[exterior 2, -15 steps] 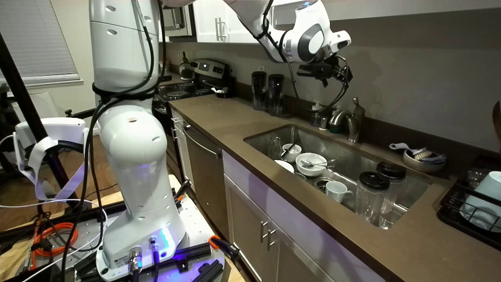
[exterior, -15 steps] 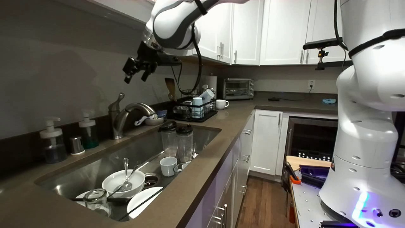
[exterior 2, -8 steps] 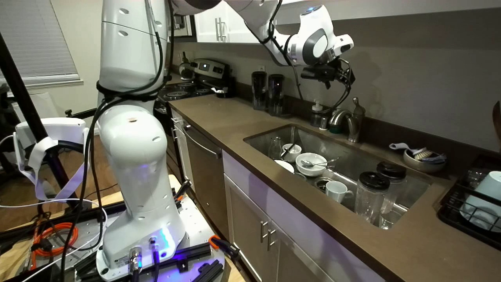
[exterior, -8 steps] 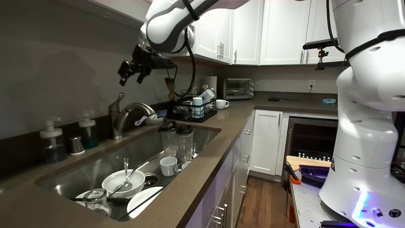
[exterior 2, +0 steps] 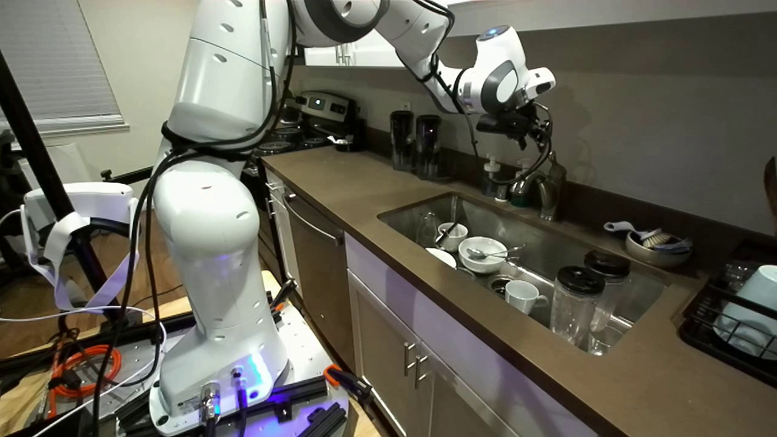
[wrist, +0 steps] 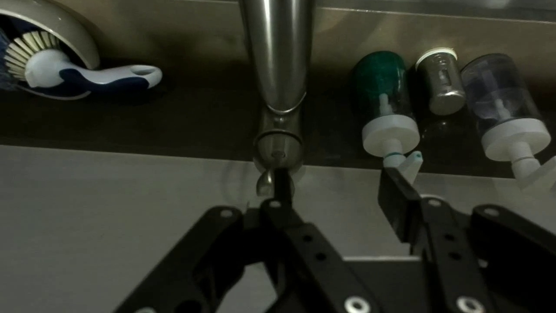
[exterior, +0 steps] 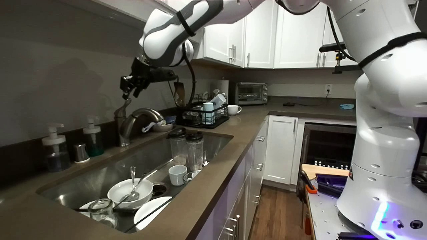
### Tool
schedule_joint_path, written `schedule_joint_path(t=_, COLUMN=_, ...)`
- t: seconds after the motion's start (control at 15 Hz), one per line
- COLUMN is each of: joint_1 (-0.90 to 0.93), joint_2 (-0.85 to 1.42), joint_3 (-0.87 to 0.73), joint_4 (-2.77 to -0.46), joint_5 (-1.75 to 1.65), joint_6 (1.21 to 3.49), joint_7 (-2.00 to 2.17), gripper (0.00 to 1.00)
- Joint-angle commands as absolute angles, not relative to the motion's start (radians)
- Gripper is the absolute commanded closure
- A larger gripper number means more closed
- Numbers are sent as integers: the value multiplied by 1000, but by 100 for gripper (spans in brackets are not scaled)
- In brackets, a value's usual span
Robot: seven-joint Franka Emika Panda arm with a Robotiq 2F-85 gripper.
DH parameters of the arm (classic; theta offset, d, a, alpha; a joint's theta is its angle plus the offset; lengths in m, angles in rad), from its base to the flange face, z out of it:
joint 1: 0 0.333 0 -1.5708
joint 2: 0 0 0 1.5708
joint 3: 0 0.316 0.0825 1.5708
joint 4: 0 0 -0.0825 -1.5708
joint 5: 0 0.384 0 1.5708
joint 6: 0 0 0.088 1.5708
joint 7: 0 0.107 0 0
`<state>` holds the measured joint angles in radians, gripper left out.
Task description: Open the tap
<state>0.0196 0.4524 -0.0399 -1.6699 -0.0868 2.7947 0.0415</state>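
The tap [exterior: 128,125] is brushed grey metal with an arched spout, standing behind the sink. Its upright lever handle [exterior: 124,106] rises at the back of its base. The tap also shows in an exterior view [exterior 2: 548,197] and at the top middle of the wrist view [wrist: 278,56]. My gripper [exterior: 130,94] is open and empty, just above the handle's top in an exterior view. In the wrist view the gripper [wrist: 335,187] has its left finger over part of the handle tip [wrist: 265,184]; the handle is not between the fingers. Whether they touch, I cannot tell.
Soap bottles [wrist: 386,104] and a small metal cup [wrist: 442,82] stand beside the tap. A bowl with a brush [exterior 2: 655,246] is on its other side. The sink [exterior 2: 413,212] holds dishes, a mug and lidded blender cups [exterior 2: 576,303]. A wall is close behind the tap.
My gripper has moved down and, in an exterior view, a little to the left, from well above the tap to just over its handle. The tap has not moved.
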Motion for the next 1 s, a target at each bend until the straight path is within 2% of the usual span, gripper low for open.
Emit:
schedule_joint_path(t=0.0, joint_1=23, joint_2=487, joint_3=-56, joint_4=-1602, joint_5=-88, joint_6=2767, joint_7=50, gripper=74)
schedule_joint_path(t=0.2, joint_1=12, joint_2=478, joint_3=-54, joint_4=-1598, joint_5=-81, joint_6=2735, joint_7=37, gripper=93)
schedule_joint_path(t=0.4, joint_1=12, joint_2=484, joint_3=-63, joint_4=-1587, joint_5=-87, joint_6=2690, joint_7=39, gripper=100)
schedule_joint_path(t=0.53, joint_1=12, joint_2=491, joint_3=-66, joint_4=-1578, joint_5=-89, joint_6=2655, joint_7=39, gripper=100)
schedule_joint_path(t=0.67, joint_1=12, joint_2=501, joint_3=-68, joint_4=-1567, joint_5=-90, joint_6=2632, joint_7=43, gripper=96)
schedule_joint_path(t=0.93, joint_1=7, joint_2=528, joint_3=-60, joint_4=-1542, joint_5=-76, joint_6=2634, joint_7=43, gripper=98)
